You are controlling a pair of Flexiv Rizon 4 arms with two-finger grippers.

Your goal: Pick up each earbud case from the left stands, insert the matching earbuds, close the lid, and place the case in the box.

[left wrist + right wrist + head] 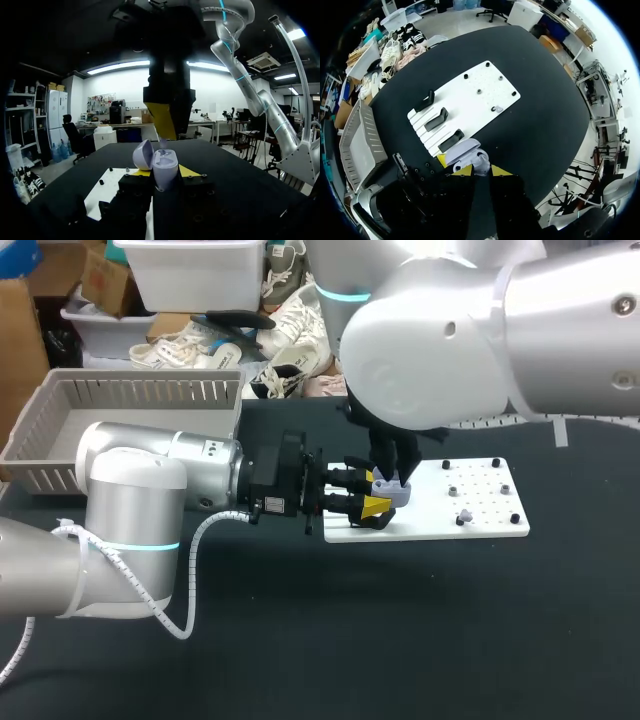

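A black table (300,640) carries a grey slatted plastic box (60,430) at its far left corner and a flat white board (480,525) to the right of middle, with three black stands (440,120) along one end. At the board's near left edge the left gripper (164,172) pinches a lilac rounded earbud case (165,164) from both sides, its lid (143,155) hinged open. The right gripper (481,171) hangs directly over the case; whether it is spread or pressed together cannot be told. A small pale earbud (496,108) lies on the board.
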